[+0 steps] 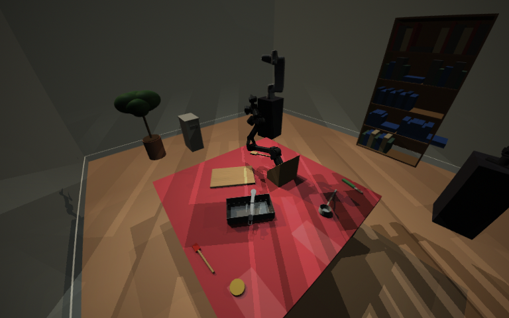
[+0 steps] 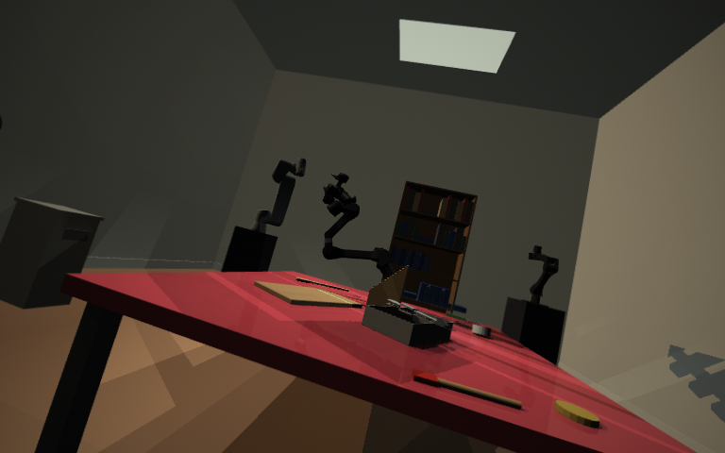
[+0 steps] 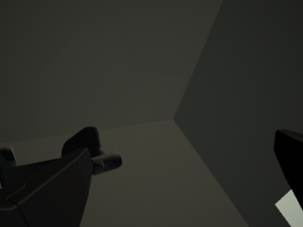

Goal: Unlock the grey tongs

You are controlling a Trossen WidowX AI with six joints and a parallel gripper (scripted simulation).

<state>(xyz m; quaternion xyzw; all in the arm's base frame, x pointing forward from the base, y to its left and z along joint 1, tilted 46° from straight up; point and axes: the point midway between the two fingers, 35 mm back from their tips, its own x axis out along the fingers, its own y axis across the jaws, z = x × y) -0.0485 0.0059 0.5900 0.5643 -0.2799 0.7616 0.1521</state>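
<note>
The grey tongs (image 1: pixel 252 203) (image 2: pixel 408 312) lie shut across the black roasting tin (image 1: pixel 246 220) (image 2: pixel 397 327) in the middle of the red table. The wooden board (image 1: pixel 230 176) (image 2: pixel 302 293) lies flat just behind the tin and is bare. My gripper (image 1: pixel 250 101) (image 2: pixel 337 179) (image 3: pixel 185 150) is open and empty. It is raised high over the table's far edge, pointing up, well away from the tongs and the board. The wrist view shows only the two fingers, part of another arm, the walls and the ceiling.
A brown wedge-shaped box (image 1: pixel 283 171) (image 2: pixel 387 288) stands right of the board. A small ladle (image 1: pixel 325 209), a green tool (image 1: pixel 352 185), a red spatula (image 1: pixel 202 256) (image 2: pixel 464 389) and a yellow disc (image 1: pixel 236 287) (image 2: pixel 576 413) lie on the table. Other arms on black pedestals stand around.
</note>
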